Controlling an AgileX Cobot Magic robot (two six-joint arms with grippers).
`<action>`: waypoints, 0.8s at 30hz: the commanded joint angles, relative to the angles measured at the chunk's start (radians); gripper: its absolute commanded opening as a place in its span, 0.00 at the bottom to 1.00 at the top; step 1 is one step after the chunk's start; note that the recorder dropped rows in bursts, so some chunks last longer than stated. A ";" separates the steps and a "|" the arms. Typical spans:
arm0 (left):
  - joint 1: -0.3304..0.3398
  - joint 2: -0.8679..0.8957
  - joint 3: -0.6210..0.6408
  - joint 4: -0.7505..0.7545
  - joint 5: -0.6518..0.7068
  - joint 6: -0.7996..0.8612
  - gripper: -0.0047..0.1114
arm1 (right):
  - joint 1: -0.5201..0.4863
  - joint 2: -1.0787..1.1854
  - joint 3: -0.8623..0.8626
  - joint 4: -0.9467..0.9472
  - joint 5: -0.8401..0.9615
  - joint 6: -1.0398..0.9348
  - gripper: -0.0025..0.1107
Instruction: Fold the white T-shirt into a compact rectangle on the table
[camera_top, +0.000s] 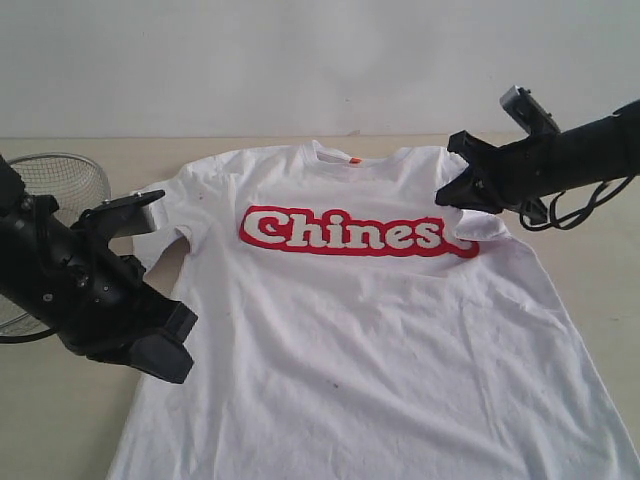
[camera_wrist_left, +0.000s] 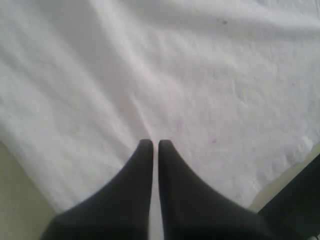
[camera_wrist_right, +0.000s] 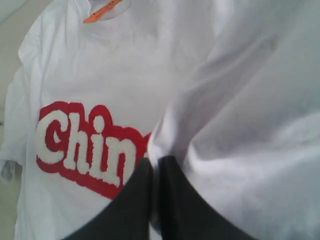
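The white T-shirt (camera_top: 350, 330) lies face up on the beige table (camera_top: 60, 420), its red "Chinese" lettering (camera_top: 350, 232) across the chest and the orange neck tag (camera_top: 354, 159) at the collar. My right gripper (camera_top: 452, 192) is shut on the shirt's right sleeve and holds it lifted over the end of the lettering. In the right wrist view the gripper (camera_wrist_right: 152, 162) pinches a bunched fold (camera_wrist_right: 225, 125) beside the lettering (camera_wrist_right: 85, 145). My left gripper (camera_top: 170, 350) hangs over the shirt's left side. Its fingers (camera_wrist_left: 145, 165) are shut with a thin slit, over flat cloth (camera_wrist_left: 200, 75).
A round wire-mesh basket (camera_top: 70, 175) stands at the table's far left, behind my left arm. Bare tabletop shows left of the shirt and along the far edge by the wall. A cable (camera_top: 575, 205) loops under my right arm.
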 joint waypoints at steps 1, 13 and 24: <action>-0.005 0.000 -0.006 -0.013 -0.008 0.005 0.08 | 0.034 -0.015 0.003 -0.023 -0.028 0.003 0.06; -0.005 0.000 -0.006 -0.013 0.004 0.005 0.08 | 0.065 0.012 0.003 -0.150 0.029 0.149 0.52; -0.005 0.000 -0.006 -0.013 0.009 0.007 0.08 | 0.061 -0.001 0.003 -0.166 0.059 0.157 0.51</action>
